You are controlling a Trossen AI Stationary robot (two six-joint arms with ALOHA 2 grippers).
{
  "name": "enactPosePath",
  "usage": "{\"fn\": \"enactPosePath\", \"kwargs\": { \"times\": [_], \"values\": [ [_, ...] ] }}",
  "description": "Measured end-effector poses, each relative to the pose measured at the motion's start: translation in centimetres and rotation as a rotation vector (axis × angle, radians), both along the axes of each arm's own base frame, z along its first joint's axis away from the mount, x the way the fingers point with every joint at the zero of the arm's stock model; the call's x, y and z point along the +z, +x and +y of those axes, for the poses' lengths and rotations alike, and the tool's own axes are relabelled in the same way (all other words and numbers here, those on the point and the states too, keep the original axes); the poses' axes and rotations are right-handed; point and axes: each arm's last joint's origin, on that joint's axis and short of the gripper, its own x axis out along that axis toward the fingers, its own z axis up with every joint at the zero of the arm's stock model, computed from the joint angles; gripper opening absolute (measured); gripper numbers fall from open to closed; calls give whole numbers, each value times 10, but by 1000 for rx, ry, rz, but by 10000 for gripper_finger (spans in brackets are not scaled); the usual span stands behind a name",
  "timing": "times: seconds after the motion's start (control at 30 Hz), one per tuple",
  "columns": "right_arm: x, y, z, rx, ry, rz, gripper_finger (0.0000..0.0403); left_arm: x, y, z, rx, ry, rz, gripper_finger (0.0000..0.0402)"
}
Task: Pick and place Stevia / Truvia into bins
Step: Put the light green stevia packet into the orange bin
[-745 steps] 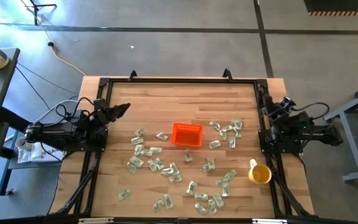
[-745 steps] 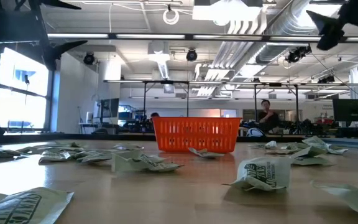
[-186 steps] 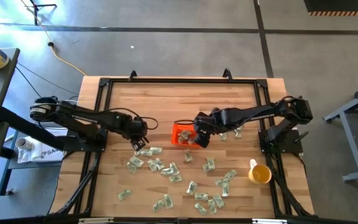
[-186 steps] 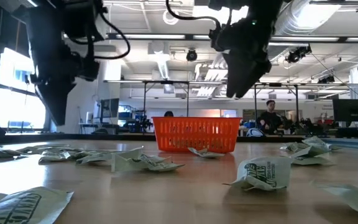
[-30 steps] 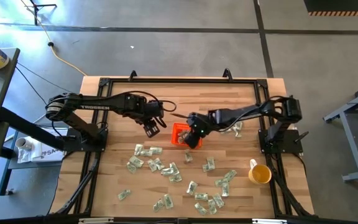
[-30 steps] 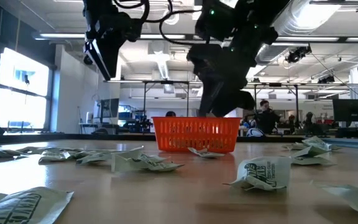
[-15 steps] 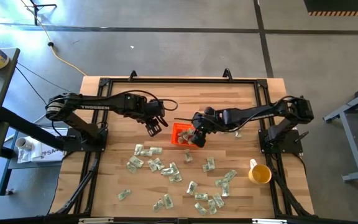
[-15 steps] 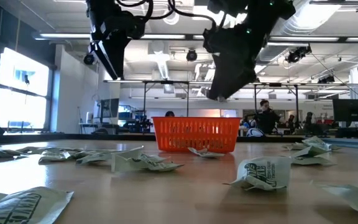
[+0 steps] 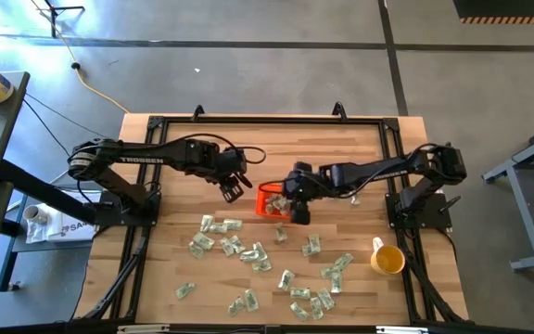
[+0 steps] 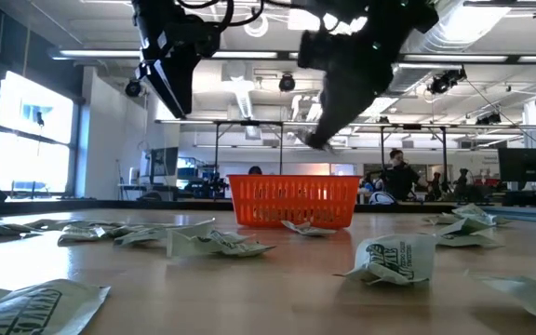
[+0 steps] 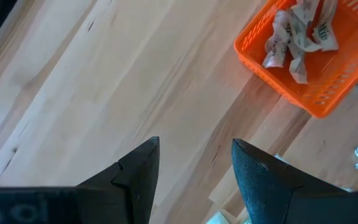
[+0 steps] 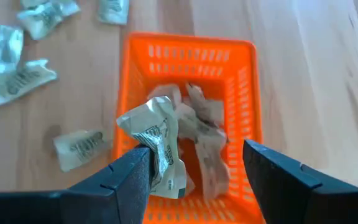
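Right gripper (image 12: 194, 165) spread wide above orange bin (image 12: 244, 112), one sachet (image 12: 157, 146) against a finger. Left gripper (image 11: 194, 162) open beside bin. Several sachets inside; roughly thirty scattered across wooden table (image 9: 248, 148). One yellow cup (image 9: 387, 259). Workshop beyond.

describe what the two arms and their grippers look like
Both arms are dark, slim and jointed. The left arm carries small white lettering and black cable loops near its wrist. The left gripper and right gripper each show two broad, dark matte fingers tapering to blunt tips.

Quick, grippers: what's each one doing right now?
Left gripper: open, empty, beside the orange bin.
Right gripper: open above the bin, a sachet at one finger.
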Motion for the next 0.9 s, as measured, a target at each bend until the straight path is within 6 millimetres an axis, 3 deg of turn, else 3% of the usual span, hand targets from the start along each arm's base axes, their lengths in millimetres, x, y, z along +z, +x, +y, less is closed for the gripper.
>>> {"fn": "enactPosePath", "kwargs": {
  "times": [0.17, 0.23, 0.47, 0.53, 0.63, 0.73, 0.9],
  "values": [
    [3, 5, -9, -154, -59, -79, 236, 0, 1, 0, 25, -8, -17, 232],
    [6, 7, -14, -307, -2, -156, 236, 1, 2, 0, 36, -11, -33, 232],
    [2, 3, -14, -97, 100, -54, 236, 2, 6, 0, 27, -11, -80, 232],
    [0, 1, -14, -192, 90, -46, 236, 2, 7, 0, 27, -13, -81, 232],
    [0, 1, -15, -164, 25, -38, 236, 4, 10, -1, -4, -59, -121, 232],
    [6, 8, -13, -226, 82, -140, 237, 9, 20, -4, -114, -133, -231, 232],
    [8, 11, -4, -91, 22, -162, 237, 18, 39, -5, -250, -138, -417, 232]
  ]
}}
